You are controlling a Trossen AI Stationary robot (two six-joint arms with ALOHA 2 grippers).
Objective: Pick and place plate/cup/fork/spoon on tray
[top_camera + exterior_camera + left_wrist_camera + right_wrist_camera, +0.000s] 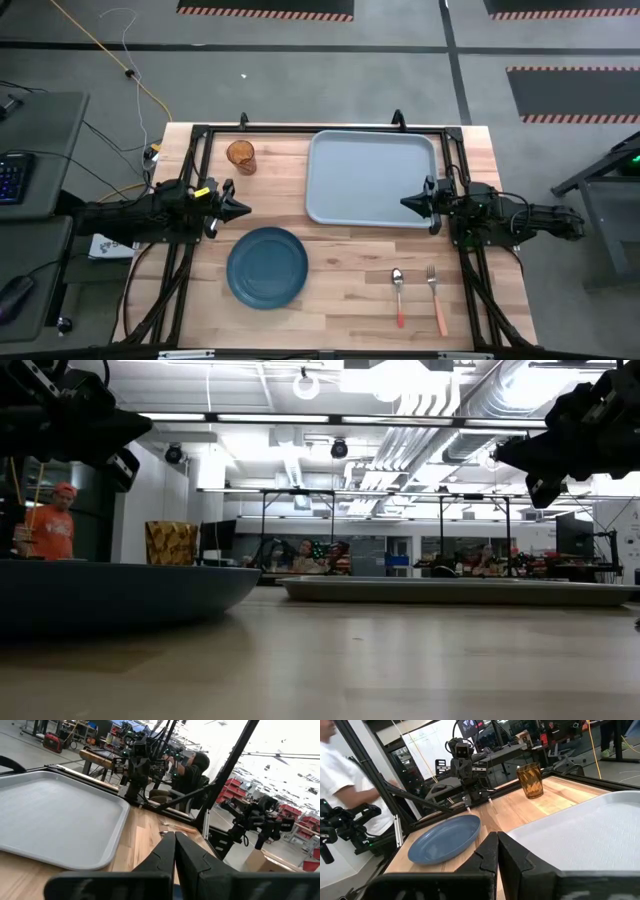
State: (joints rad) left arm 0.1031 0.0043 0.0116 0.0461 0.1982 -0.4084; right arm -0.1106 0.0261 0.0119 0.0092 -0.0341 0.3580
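The dark teal-blue plate [267, 266] lies on the table at the near left, also in the right wrist view [445, 839]. The amber cup [241, 155] stands upright at the far left [531, 780]. The grey-blue tray [371, 177] lies flat at the far middle [55, 817]. The spoon [398, 294] and the fork [435, 297] lie side by side near the front right, handles toward the near edge. My left gripper [245, 208] is shut and empty above the table, between cup and plate. My right gripper [404, 201] is shut and empty over the tray's right part.
Black frame rails run along the table's left, far and right edges [300, 130]. Bare wood lies between the plate and the cutlery [345, 270]. A person in white stands beyond the table's near side; people show in the room behind [50, 525].
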